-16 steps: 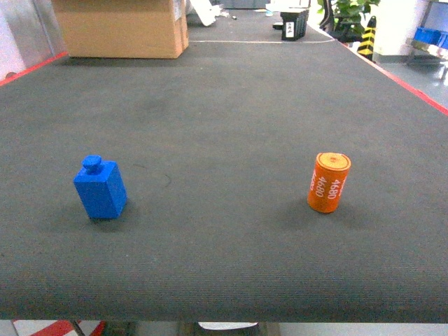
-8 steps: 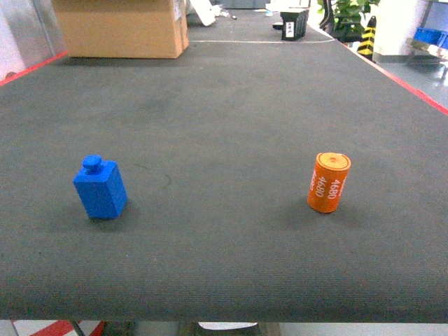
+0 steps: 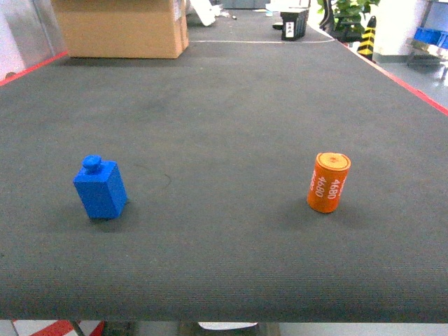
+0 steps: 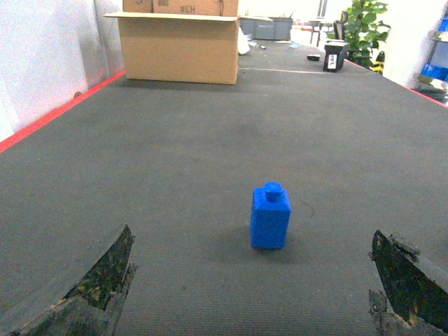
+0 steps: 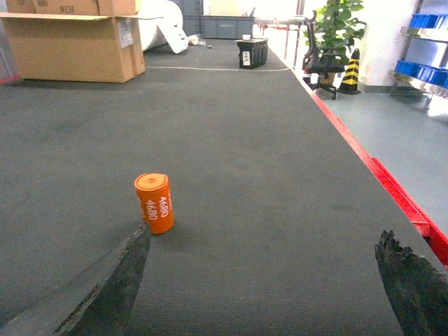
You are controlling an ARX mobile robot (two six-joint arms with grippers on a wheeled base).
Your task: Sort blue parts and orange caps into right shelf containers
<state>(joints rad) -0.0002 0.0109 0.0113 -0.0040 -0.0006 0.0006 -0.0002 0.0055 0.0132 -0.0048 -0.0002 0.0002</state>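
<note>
A blue part (image 3: 101, 189), a small block with a round knob on top, stands upright on the left of the dark mat. An orange cap (image 3: 329, 183), a stubby cylinder with white numbers, stands on the right. Neither gripper shows in the head view. In the left wrist view my left gripper (image 4: 250, 229) is open and empty, with the blue part (image 4: 270, 217) a little ahead between its fingers. My right gripper (image 5: 264, 229) is open and empty too; the orange cap (image 5: 155, 203) stands just beyond its left finger (image 5: 119, 280). Blue containers (image 5: 417, 68) sit on a shelf far right.
A large cardboard box (image 3: 122, 28) stands at the mat's far left end, and a black crate (image 3: 295, 24) at the far end. Red edging (image 5: 392, 189) marks the mat's right border, with grey floor, a plant and a striped cone (image 5: 350, 70) beyond.
</note>
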